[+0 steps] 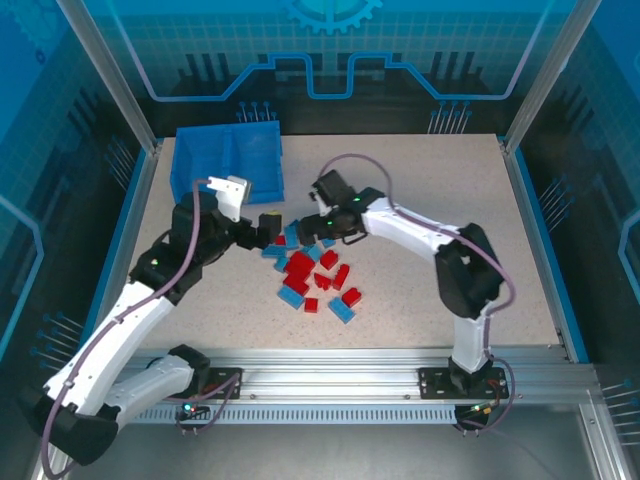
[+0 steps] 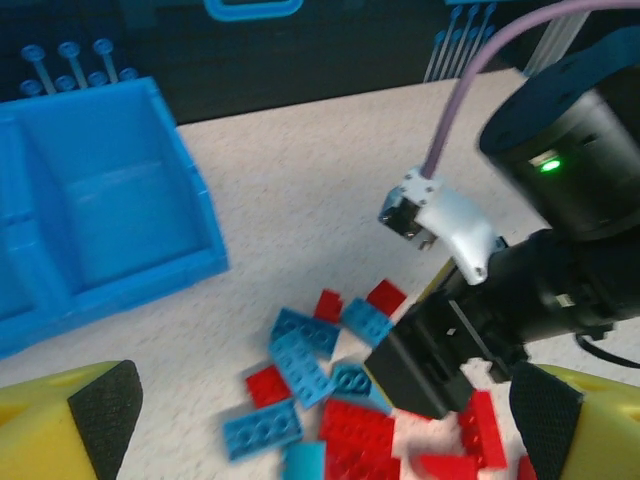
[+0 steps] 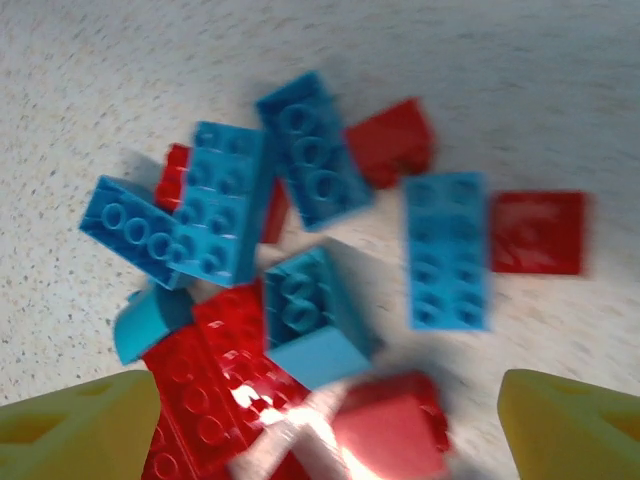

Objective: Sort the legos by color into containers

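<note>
Red and light blue legos (image 1: 315,275) lie in a loose pile at mid-table. The blue bin (image 1: 228,160) stands at the back left, and both of its compartments look empty. My left gripper (image 1: 272,228) hovers open at the pile's left end; its black pads (image 2: 100,410) straddle several bricks (image 2: 300,370). From the right, my right gripper (image 1: 310,228) hangs open over the same end. Between its yellow fingertips (image 3: 80,425) lie a light blue brick (image 3: 305,315) and a red brick (image 3: 395,420). Neither holds anything.
The two grippers are close together, the right gripper's black finger (image 2: 420,375) showing just ahead of my left one. The bin wall (image 2: 110,260) lies left of the pile. Bare table (image 1: 430,180) stretches to the right and back. Frame posts stand at the corners.
</note>
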